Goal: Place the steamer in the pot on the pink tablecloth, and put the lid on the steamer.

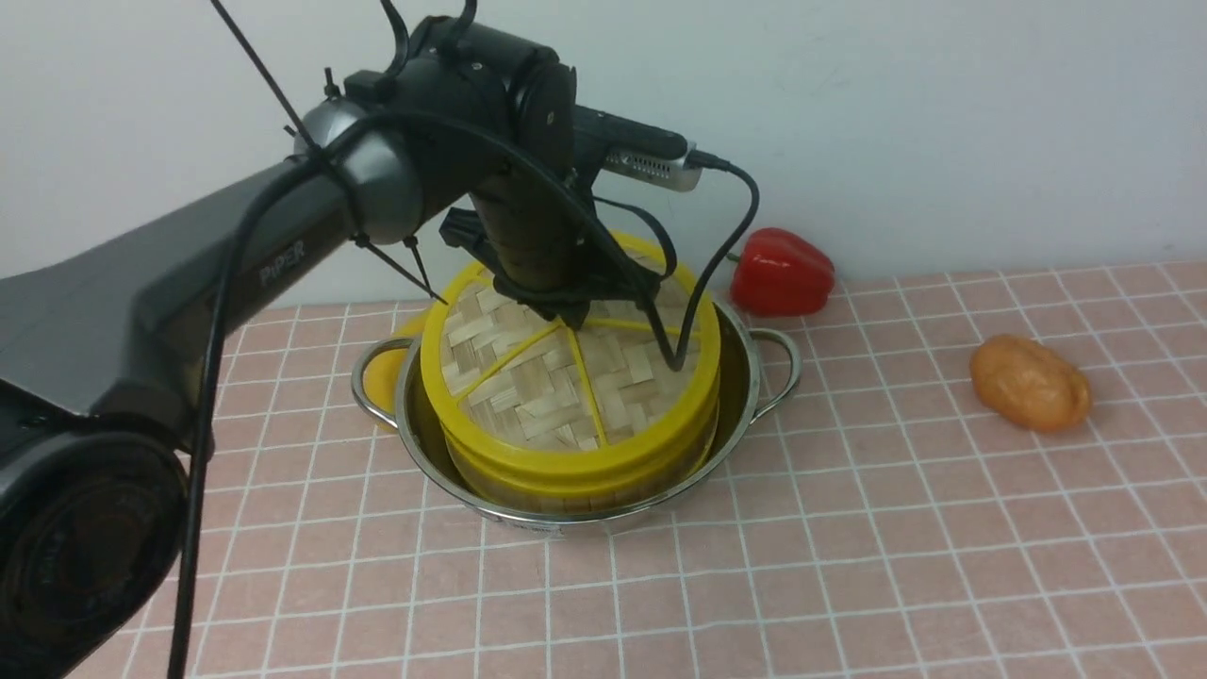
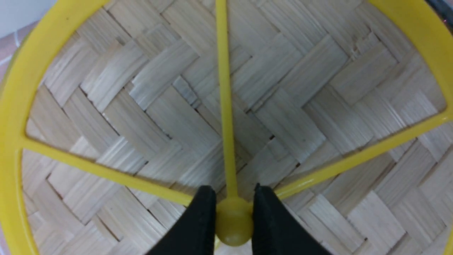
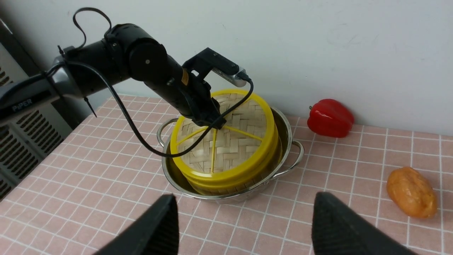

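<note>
The shiny steel pot (image 1: pixel 750 372) stands on the pink tablecloth (image 1: pixel 849 566). Inside it sits the steamer (image 1: pixel 575 488); only its yellow-rimmed side wall shows. The woven lid (image 1: pixel 542 387) with yellow spokes lies on top of the steamer and hides its contents. My left gripper (image 1: pixel 570 321) reaches down onto the lid's centre. In the left wrist view the left gripper (image 2: pixel 233 198) is shut on the lid's (image 2: pixel 148 106) yellow hub knob (image 2: pixel 233 223). My right gripper (image 3: pixel 244 198) hangs open over the cloth in front of the pot (image 3: pixel 288 140), holding nothing.
A red pepper (image 1: pixel 781 272) lies by the wall behind the pot's right side. An orange lumpy vegetable (image 1: pixel 1030 383) lies to the right. Something yellow (image 1: pixel 387 372) peeks out behind the pot's left handle. A grey grille (image 3: pixel 21 148) stands beyond the table's left edge.
</note>
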Controlling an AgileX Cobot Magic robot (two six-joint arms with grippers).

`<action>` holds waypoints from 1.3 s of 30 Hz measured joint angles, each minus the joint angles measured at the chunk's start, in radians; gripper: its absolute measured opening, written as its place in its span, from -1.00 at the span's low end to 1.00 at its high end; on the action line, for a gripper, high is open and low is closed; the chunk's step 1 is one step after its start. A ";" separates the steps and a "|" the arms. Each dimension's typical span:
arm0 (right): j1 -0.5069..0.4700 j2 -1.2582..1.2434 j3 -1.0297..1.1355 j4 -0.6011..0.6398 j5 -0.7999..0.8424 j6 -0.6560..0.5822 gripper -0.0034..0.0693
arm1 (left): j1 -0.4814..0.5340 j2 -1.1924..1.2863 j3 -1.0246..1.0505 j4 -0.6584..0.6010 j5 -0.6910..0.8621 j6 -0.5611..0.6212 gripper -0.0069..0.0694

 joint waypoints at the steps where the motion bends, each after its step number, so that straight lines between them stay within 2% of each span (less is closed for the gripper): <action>1: 0.000 0.000 0.000 0.000 0.000 0.000 0.44 | 0.000 0.008 0.000 0.000 0.000 0.000 -0.50; 17: 0.000 0.000 0.000 0.000 0.000 0.003 0.44 | 0.000 0.023 0.000 0.000 -0.019 0.000 -0.50; 20: 0.000 0.000 0.000 0.000 0.000 0.004 0.44 | 0.000 0.023 -0.001 0.001 -0.019 0.000 -0.45; 22: 0.000 0.000 0.000 0.000 0.000 0.004 0.44 | 0.000 0.025 -0.013 0.010 -0.009 0.000 -0.31; 25: 0.000 0.000 0.000 0.000 0.000 0.005 0.44 | 0.000 0.020 -0.068 0.049 0.041 0.000 0.18; 28: 0.000 0.000 0.000 0.000 0.000 0.005 0.44 | 0.000 -0.006 -0.121 0.057 0.085 0.000 0.55; 29: 0.000 0.000 0.000 0.000 0.000 0.005 0.44 | 0.000 -0.009 -0.121 0.057 0.088 0.000 0.55; 31: 0.000 0.000 0.002 0.000 -0.001 -0.002 0.44 | 0.000 -0.069 -0.167 0.057 0.125 0.000 0.83; 33: 0.000 -0.004 0.013 -0.019 -0.003 -0.019 0.40 | 0.000 -0.139 -0.174 0.056 0.142 0.005 0.89; 36: 0.000 -0.020 0.037 -0.052 -0.006 -0.035 0.33 | 0.000 -0.193 -0.176 0.056 0.145 0.012 0.87; 37: 0.000 -0.048 0.077 -0.098 -0.010 -0.051 0.22 | 0.000 -0.241 -0.176 0.056 0.146 0.022 0.77; 38: 0.000 -0.057 0.083 -0.098 -0.010 -0.051 0.21 | 0.000 -0.247 -0.176 0.056 0.146 0.024 0.76; 39: 0.000 -0.097 0.144 -0.152 -0.010 -0.053 0.07 | 0.000 -0.294 -0.176 0.056 0.147 0.029 0.59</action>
